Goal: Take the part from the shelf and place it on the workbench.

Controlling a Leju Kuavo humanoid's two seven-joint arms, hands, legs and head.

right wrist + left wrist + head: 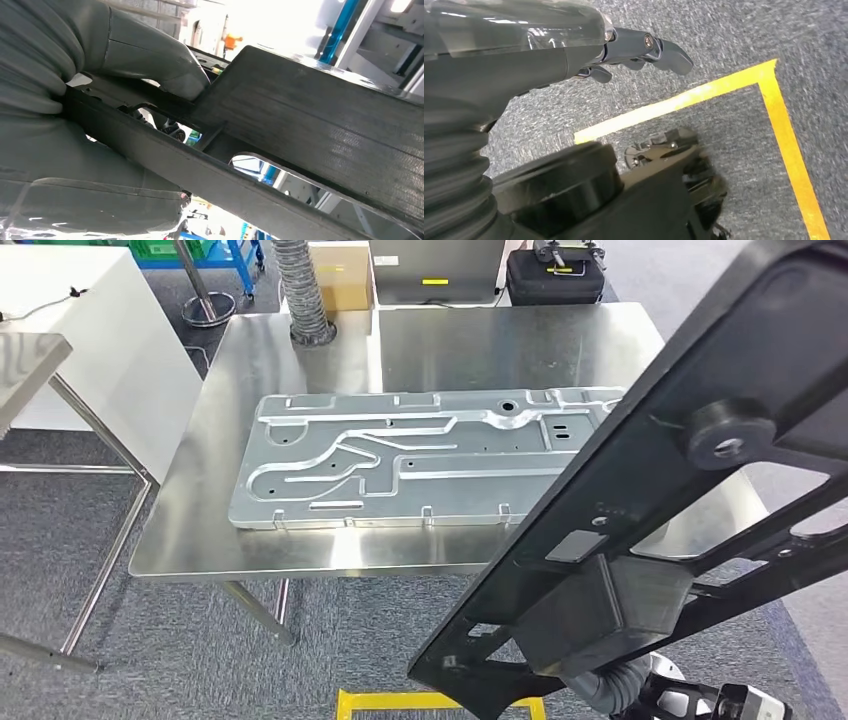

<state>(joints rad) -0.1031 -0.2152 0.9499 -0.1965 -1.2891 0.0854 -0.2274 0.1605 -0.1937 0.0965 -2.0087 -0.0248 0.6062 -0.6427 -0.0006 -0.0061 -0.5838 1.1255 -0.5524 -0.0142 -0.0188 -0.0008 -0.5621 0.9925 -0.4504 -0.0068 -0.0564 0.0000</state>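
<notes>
The right hand (150,65) has its thick grey thumb pressed down on the long flat black frame part with cut-out holes (650,490), so it is clamped on it. The left hand (644,50) hangs over the grey carpet with fingers loosely bent, holding nothing. The black part sits up in the air, tilted, over the right end of the shiny steel workbench (300,350). To do this well, keep the grip tight, tip the part flat, and lower it slowly, watching the silver metal plate with grooves (400,455).
</notes>
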